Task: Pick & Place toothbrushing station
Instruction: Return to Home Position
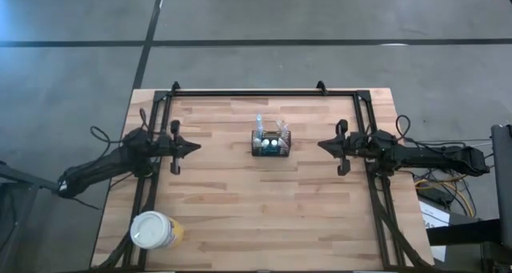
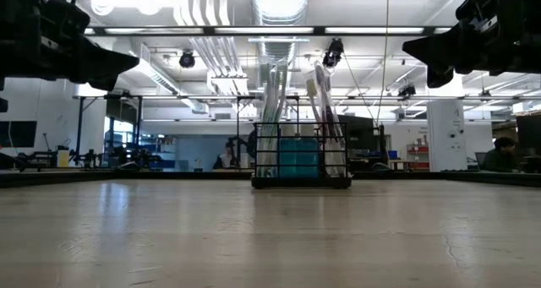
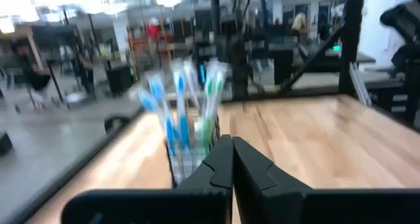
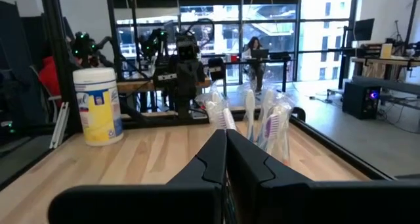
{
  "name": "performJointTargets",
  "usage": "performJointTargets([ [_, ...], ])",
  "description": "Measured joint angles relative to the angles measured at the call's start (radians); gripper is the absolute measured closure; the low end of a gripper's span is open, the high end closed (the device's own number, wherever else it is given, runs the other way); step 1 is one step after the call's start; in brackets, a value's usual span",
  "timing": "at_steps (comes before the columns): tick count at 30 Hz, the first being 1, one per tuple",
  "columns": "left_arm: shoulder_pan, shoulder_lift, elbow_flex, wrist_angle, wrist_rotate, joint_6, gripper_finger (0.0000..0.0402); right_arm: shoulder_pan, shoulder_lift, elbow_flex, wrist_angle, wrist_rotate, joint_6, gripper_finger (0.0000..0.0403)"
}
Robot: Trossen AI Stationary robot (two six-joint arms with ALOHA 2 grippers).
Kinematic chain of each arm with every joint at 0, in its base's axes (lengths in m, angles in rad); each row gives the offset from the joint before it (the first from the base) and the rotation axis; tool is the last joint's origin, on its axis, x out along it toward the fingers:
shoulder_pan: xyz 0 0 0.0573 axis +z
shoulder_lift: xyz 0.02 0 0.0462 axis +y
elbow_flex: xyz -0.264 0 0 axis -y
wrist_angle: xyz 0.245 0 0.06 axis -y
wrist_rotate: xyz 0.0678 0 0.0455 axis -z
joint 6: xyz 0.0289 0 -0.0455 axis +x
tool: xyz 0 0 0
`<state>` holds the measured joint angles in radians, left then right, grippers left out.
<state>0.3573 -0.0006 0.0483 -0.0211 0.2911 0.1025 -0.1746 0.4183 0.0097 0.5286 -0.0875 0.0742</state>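
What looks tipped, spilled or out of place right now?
Nothing stands out. The caddy stands level mid-table, toothbrushes upright inside; the yellow tub is upright by the left arm; left tool and right tool are shut, well clear.

Toothbrushes [image 1: 259, 122] stand in the caddy [image 1: 270, 148] at table [image 1: 240, 209] centre.

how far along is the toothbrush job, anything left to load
Loading looks done: toothbrushes stand upright in the black caddy mid-table, none lying loose. Nothing is in hand: left pincer and right pincer are shut and empty, either side of it. Probably only parking the arms is left.
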Motion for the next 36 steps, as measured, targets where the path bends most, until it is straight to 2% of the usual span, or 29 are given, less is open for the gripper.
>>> performJointTargets([
  [12, 0.000, 0.003, -0.002, -0.042, -0.014, -0.028, 0.0401, 0.000, 0.001, 0.000, 0.000, 0.000, -0.014, 0.0394],
  [20, -0.003, 0.033, -0.002, -0.044, 0.034, -0.082, 0.0401, 0.000, 0.001, 0.000, 0.000, 0.001, 0.009, 0.0394],
  [29, -0.005, 0.168, -0.003, -0.047, 0.028, -0.048, 0.0401, 0.000, 0.033, 0.000, -0.002, 0.004, 0.042, 0.0394],
  [36, -0.005, 0.148, -0.005, -0.024, 0.026, -0.002, 0.0401, 0.000, 0.050, 0.000, 0.008, 0.039, 0.040, 0.0394],
])
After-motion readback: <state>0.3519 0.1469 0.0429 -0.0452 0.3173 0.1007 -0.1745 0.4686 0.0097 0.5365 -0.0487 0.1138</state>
